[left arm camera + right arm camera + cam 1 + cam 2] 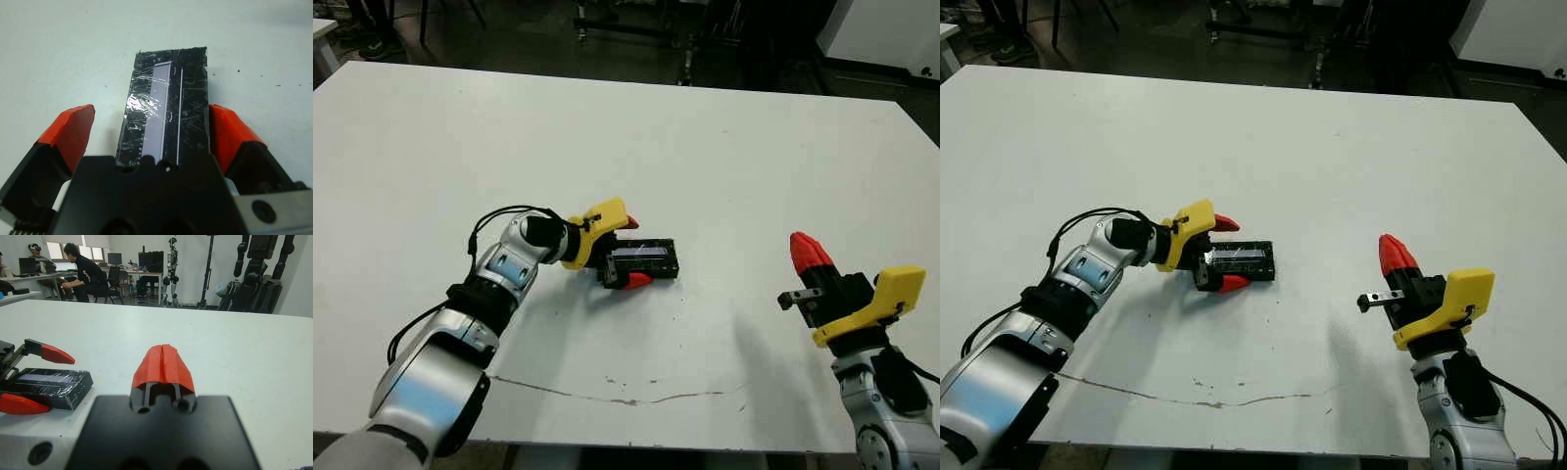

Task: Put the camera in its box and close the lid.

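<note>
The left arm reaches low across the white surface (705,137), its end effector (628,252) spread wide around the lid (644,259), 1 finger on each side. The lid lies flat, glossy black and scuffed, its rear hidden under the black body. The right end effector (809,251) stands well apart, its 2 fingers pressed together on nothing.

Lid (644,260) — seemingly — between left gripper (628,253) fingers

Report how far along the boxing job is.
Apparently near the end: only the glossy black lid lies flat on the table, with no separate camera or white tray showing, so the box may be shut beneath. In hand: the left gripper straddles it, fingers open. The right gripper is shut, empty. Left: about to close.
</note>
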`<act>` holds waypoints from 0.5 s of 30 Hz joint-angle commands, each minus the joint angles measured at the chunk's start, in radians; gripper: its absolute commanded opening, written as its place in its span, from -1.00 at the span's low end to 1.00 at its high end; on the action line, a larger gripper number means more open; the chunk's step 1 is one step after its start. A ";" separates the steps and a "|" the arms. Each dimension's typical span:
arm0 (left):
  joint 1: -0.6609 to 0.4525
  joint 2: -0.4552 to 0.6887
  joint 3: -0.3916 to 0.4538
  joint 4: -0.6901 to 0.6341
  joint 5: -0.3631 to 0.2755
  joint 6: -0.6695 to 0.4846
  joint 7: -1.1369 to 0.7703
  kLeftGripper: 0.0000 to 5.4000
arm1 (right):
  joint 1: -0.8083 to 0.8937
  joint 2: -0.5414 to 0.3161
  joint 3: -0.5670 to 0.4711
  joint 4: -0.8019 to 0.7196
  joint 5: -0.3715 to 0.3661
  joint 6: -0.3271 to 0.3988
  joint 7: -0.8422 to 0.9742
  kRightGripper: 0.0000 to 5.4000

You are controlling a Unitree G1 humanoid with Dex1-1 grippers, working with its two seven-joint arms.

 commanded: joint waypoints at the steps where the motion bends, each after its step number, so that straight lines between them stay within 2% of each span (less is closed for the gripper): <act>1: 0.097 0.018 -0.043 -0.013 0.042 0.028 0.010 1.00 | 0.006 -0.014 -0.008 0.007 0.004 0.000 0.007 -1.00; 10: 0.245 0.225 0.031 -0.309 -0.064 0.148 -0.063 1.00 | 0.005 -0.013 -0.005 0.005 0.000 0.007 0.005 -1.00; 15: 0.328 0.346 0.073 -0.441 -0.074 0.180 -0.040 1.00 | 0.003 -0.013 -0.002 0.004 -0.003 0.009 0.002 -1.00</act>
